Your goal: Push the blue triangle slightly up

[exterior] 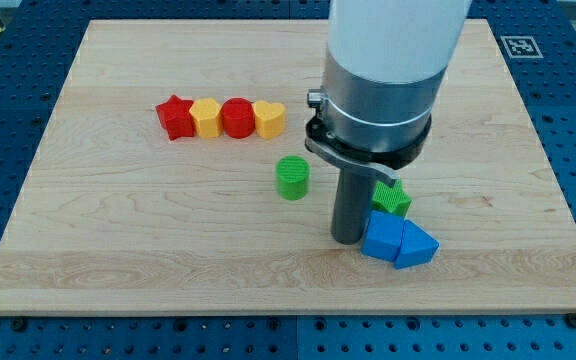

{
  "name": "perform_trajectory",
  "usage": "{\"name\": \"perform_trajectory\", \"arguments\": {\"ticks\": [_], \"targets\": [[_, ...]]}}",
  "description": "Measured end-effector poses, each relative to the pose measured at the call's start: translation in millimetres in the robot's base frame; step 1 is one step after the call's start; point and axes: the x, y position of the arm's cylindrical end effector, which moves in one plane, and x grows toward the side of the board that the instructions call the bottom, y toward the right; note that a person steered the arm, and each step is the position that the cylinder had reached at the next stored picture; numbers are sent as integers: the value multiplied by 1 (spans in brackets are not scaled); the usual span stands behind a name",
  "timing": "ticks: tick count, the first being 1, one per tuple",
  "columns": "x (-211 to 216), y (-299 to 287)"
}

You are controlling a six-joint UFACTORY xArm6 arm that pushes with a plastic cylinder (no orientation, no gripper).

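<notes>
The blue triangle (418,243) lies at the lower right of the wooden board (118,230), touching a blue cube (381,236) on its left. A green block (392,198) sits just above the two, partly hidden by the arm. My tip (346,240) rests on the board right beside the blue cube's left edge, left of the blue triangle. The arm's white and grey body (383,70) rises above it.
A green cylinder (292,177) stands left of the rod. Higher up, a row runs left to right: red star (174,117), yellow block (206,117), red cylinder (237,117), yellow block (270,119). The board's bottom edge is close below the blue blocks.
</notes>
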Motion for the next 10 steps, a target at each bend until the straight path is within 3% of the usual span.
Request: {"name": "perform_trajectory", "arguments": {"ticks": [4,6,8,10], "targets": [[53,58],[52,69],[13,71],[7,75]]}}
